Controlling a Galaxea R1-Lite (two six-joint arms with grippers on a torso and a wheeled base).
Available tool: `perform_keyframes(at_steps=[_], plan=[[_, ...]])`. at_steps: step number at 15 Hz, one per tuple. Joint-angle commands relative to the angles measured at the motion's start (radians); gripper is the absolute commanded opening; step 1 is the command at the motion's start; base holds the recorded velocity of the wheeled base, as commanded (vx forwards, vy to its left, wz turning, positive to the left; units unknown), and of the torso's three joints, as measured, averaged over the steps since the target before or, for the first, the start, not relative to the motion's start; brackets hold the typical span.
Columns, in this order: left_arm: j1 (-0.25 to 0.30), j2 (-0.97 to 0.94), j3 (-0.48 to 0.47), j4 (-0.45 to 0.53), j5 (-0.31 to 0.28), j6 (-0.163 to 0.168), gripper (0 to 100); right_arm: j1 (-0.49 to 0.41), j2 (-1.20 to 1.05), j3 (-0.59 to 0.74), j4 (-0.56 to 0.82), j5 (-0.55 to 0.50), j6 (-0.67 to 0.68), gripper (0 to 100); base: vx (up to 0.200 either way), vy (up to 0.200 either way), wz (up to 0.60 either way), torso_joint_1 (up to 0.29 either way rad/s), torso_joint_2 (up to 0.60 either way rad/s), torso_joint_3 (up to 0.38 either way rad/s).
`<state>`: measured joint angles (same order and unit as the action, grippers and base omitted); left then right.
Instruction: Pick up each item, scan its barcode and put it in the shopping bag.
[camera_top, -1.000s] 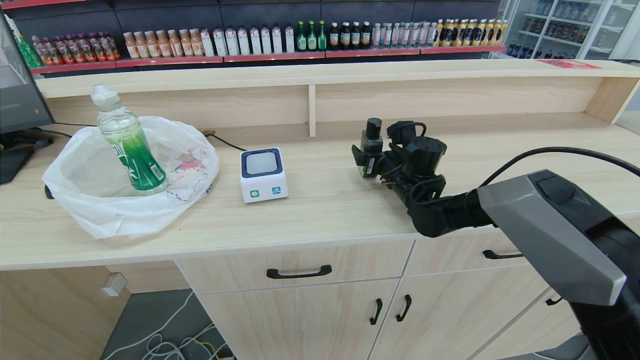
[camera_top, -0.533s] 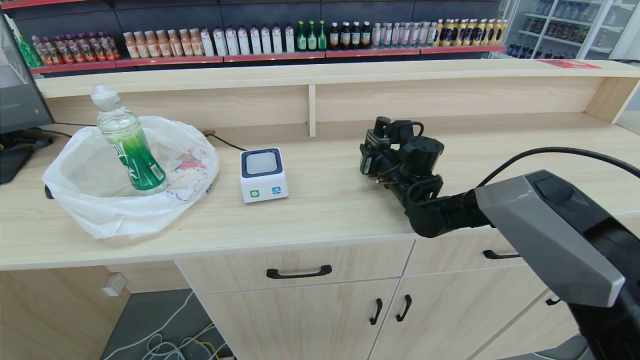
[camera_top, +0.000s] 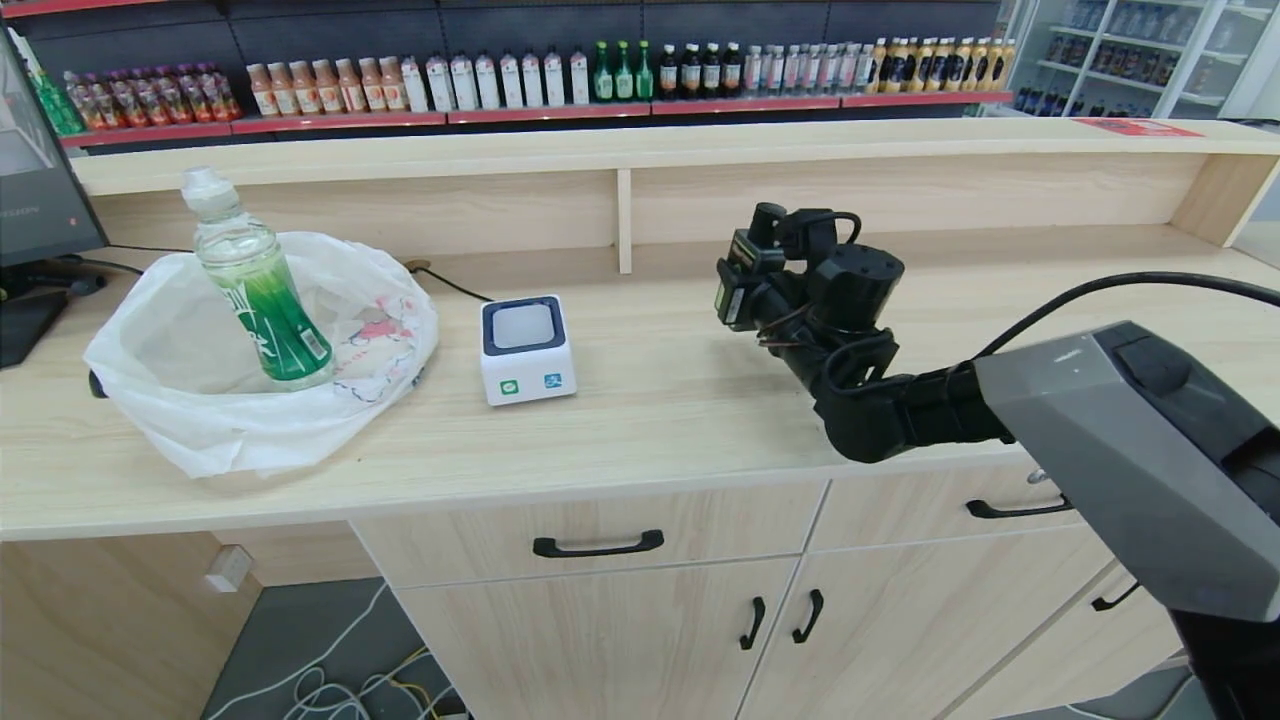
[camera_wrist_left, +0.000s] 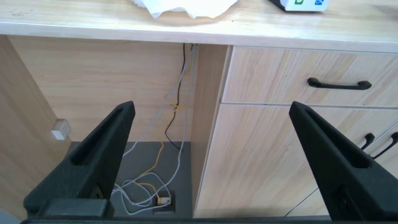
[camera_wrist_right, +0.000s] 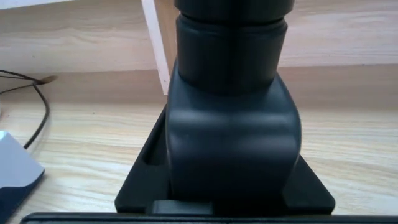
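Observation:
My right gripper (camera_top: 752, 262) hangs above the counter, right of the scanner, shut on a small dark bottle (camera_top: 729, 296) with a black cap, which it holds tilted. In the right wrist view that dark bottle (camera_wrist_right: 231, 124) stands close before the camera. The white cube scanner (camera_top: 527, 348) sits mid-counter, its window facing up. A white shopping bag (camera_top: 200, 410) lies open at the left, with a green-labelled bottle (camera_top: 258, 288) standing upright in it. My left gripper (camera_wrist_left: 211, 155) is open and empty, low in front of the cabinet, below the counter's edge.
A raised wooden ledge (camera_top: 640, 150) runs along the back of the counter, with a vertical divider (camera_top: 624, 220) behind the scanner. A monitor (camera_top: 35, 190) stands at the far left. Cables (camera_top: 450, 285) trail behind the bag. Bare counter (camera_top: 1000, 290) stretches to the right.
My right gripper has risen a little and tipped the dark bottle from upright to tilted. The bag, the green bottle and the scanner have not moved.

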<state>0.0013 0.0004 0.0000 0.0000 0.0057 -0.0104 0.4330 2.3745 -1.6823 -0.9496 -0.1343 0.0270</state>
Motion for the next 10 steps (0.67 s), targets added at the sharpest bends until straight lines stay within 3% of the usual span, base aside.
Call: perform_keyframes(at_steps=[1,5,10], plan=[[0.0,0.0,0.0,0.0,0.0,0.0,100,0.023,-0.064,0.035,0.0,-0.005,-0.006,0,0.0,0.0,0.0,0.0,0.0,0.0],[0.0,0.0,0.0,0.0,0.0,0.0,100,0.061,-0.207,0.256,-0.092,-0.022,-0.05,0,0.0,0.0,0.0,0.0,0.0,0.0],[0.0,0.0,0.0,0.0,0.0,0.0,100,0.135,-0.425,0.754,-0.33,-0.061,-0.105,0,0.0,0.0,0.0,0.0,0.0,0.0]])
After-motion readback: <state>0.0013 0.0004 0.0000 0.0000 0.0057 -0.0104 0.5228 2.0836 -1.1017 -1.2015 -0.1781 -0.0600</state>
